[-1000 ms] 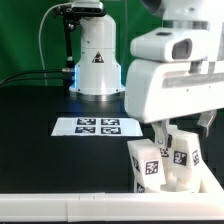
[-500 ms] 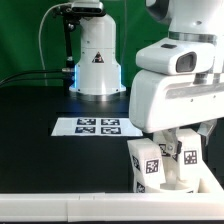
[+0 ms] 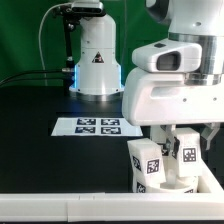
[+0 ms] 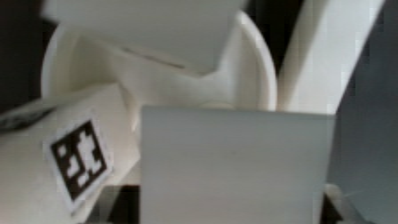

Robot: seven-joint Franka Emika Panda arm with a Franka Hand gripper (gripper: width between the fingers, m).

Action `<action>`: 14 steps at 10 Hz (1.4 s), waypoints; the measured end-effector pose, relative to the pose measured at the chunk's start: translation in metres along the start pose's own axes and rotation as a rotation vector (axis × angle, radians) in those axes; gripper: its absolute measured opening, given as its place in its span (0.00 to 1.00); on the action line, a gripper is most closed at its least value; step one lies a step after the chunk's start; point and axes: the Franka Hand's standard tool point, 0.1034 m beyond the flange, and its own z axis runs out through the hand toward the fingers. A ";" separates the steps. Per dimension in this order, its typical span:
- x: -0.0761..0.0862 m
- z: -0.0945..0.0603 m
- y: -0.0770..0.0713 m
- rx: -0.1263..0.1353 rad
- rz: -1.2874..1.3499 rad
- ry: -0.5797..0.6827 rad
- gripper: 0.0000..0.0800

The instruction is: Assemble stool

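The stool's white parts stand at the exterior view's lower right: one chunky leg (image 3: pixel 148 165) with a square tag, and a second tagged leg (image 3: pixel 186 158) beside it. My gripper (image 3: pixel 186 135) is low over the second leg, with a finger on each side of it, closed on it. In the wrist view that leg (image 4: pixel 235 160) fills the space between my jaws (image 4: pixel 231 205), with a dark gap on one side. Behind it I see the round seat (image 4: pixel 263 75), the tagged leg (image 4: pixel 80 150) and another white leg (image 4: pixel 151 30). The seat is mostly hidden in the exterior view.
The marker board (image 3: pixel 95 126) lies flat on the black table at mid-left. The arm's white base (image 3: pixel 97 60) stands behind it. A long white rail (image 3: pixel 60 208) runs along the front edge, close to the stool parts.
My gripper has come down slightly, so its fingers now straddle the second leg. That leg has turned with my gripper; the other legs have stayed where they were.
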 end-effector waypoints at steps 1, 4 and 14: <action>0.003 0.000 -0.001 0.044 0.192 0.008 0.42; 0.003 0.001 0.000 0.076 0.428 -0.005 0.42; 0.004 0.003 -0.004 0.185 1.563 -0.003 0.42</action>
